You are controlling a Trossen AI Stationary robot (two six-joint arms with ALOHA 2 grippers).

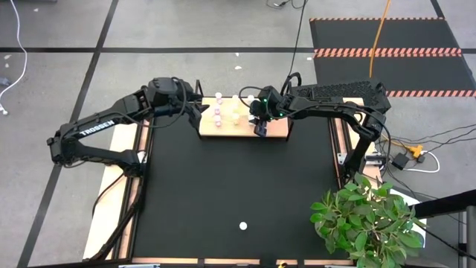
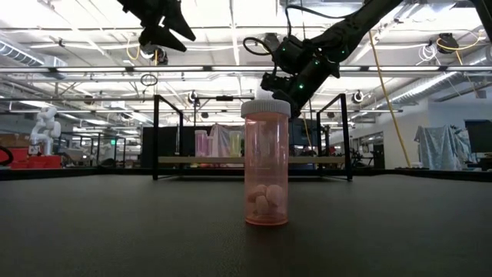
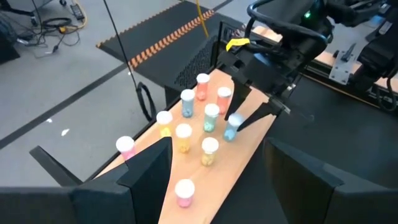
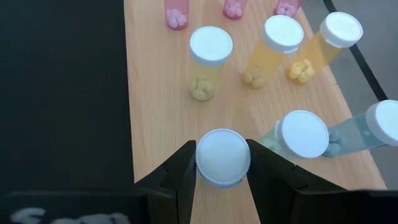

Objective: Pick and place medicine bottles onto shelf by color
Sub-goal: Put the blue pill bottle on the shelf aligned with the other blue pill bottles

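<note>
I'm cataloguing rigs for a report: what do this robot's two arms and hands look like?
Both arms are dark, jointed and matte. The left arm bears white TROSSEN lettering; the right arm shows a small green light near its wrist. The left hand and right hand each have two flat black wedge-shaped fingers.

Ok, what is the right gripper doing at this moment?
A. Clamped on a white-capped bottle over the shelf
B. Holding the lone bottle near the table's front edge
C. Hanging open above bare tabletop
A: the right wrist view shows the right gripper closed on a white-capped bottle over the shelf.
</note>
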